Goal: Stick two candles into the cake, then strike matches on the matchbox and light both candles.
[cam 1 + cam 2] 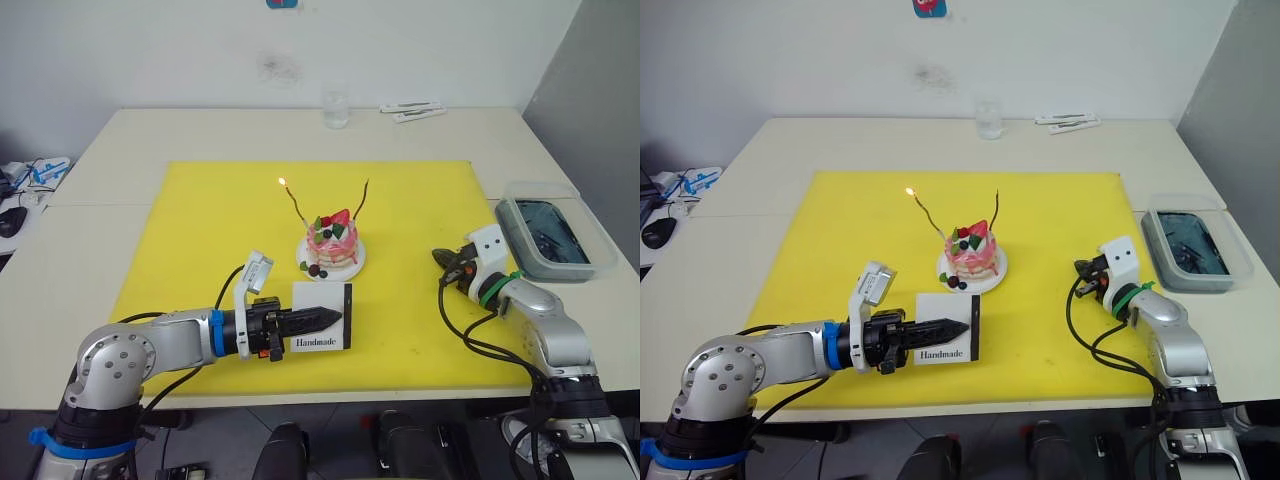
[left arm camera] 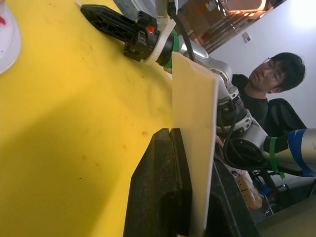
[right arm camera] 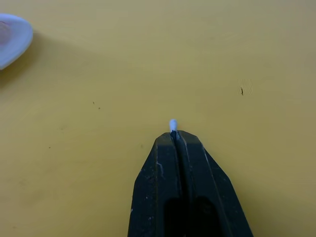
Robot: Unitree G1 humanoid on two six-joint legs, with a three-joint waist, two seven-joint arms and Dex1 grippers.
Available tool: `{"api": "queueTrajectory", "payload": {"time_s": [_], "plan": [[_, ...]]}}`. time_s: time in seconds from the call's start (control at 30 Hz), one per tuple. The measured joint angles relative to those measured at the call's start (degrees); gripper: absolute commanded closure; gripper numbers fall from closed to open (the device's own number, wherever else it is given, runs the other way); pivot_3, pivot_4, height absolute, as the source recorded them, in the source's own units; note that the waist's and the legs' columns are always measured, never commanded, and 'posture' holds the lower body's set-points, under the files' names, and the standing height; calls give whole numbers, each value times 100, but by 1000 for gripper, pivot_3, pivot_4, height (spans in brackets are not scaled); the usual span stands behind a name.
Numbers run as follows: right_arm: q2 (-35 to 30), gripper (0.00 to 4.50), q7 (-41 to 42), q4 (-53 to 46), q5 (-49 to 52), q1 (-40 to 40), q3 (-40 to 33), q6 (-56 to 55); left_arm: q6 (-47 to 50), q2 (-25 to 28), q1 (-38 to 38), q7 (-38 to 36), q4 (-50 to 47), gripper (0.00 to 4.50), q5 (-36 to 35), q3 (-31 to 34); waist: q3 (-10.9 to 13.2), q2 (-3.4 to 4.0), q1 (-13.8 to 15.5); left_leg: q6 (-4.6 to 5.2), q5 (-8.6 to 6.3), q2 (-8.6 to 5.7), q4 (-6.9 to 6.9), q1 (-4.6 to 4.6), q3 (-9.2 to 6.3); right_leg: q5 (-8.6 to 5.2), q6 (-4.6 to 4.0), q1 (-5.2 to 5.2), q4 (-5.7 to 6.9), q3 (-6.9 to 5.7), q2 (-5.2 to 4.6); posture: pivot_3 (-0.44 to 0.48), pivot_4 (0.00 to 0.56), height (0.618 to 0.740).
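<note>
The left end effector (image 1: 325,320) was clamped on the matchbox (image 1: 322,316), holding it on edge over the yellow mat (image 1: 200,230). Just beyond its tips sat the cake (image 1: 333,243) on its plate, with two candles (image 1: 296,205) stuck in; the one on the left end effector's side burned. The right end effector (image 3: 174,133), well apart from the cake, pinched a match (image 3: 173,125), its pale tip poking out.

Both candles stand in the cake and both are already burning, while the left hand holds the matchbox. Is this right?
Not quite. Both candles stand in the cake, and the left hand holds the matchbox, but only the left candle burns; the left eye view shows a flame at its tip. The right candle has no flame.
</note>
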Motion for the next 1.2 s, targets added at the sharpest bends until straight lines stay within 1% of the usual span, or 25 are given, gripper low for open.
{"api": "queueTrajectory", "payload": {"time_s": [0.1,0.17,0.37,0.5,0.57,0.7,0.97,1.2], "plan": [[-234,4479,202,-577,167,48,0,231,-5,-8,-9,44,3,4500,-3,2,0,0,4,0,0,0,0,-4,-1,0,0,-1,-2,-1,0,0,150,740],[-526,4479,396,-1050,316,91,-3,394,-10,-32,-37,105,16,4500,-6,4,0,0,17,0,0,0,-1,-4,-2,-1,0,0,-5,-2,-1,0,150,740],[-1770,4479,1448,-2615,1104,203,-30,1036,-11,-398,-440,274,356,4500,-8,-110,0,-1,40,0,0,-1,1,-5,-8,-1,0,3,-7,-9,-1,0,150,740],[-2222,4479,1861,-3332,1611,208,-36,1329,22,-597,-776,262,574,4500,43,-318,0,-1,40,0,0,-1,2,-5,-6,-1,0,2,-7,-8,-1,0,150,740],[-2345,4479,1948,-3590,1747,203,-30,1407,22,-708,-911,261,670,4500,108,-386,0,-1,39,0,0,-1,2,-5,-6,-1,1,2,-8,-8,-1,0,150,740],[-2369,4479,1909,-3809,1814,154,189,1479,22,-845,-1080,244,834,4500,308,-503,0,-2,36,0,0,-2,2,-5,-6,0,1,1,-8,-8,-1,0,150,740],[-2285,4479,1701,-3783,1423,-464,923,1473,22,-997,-1123,209,899,4500,695,-614,0,-2,41,0,0,-2,1,-7,-6,0,1,-1,-9,-8,-1,0,150,740],[-2280,4479,1762,-3566,989,-566,1473,1275,24,-1010,-1114,164,892,4500,811,-611,0,-2,41,-1,0,-2,0,-9,-6,0,1,-1,-11,-8,-2,0,150,740]]}}
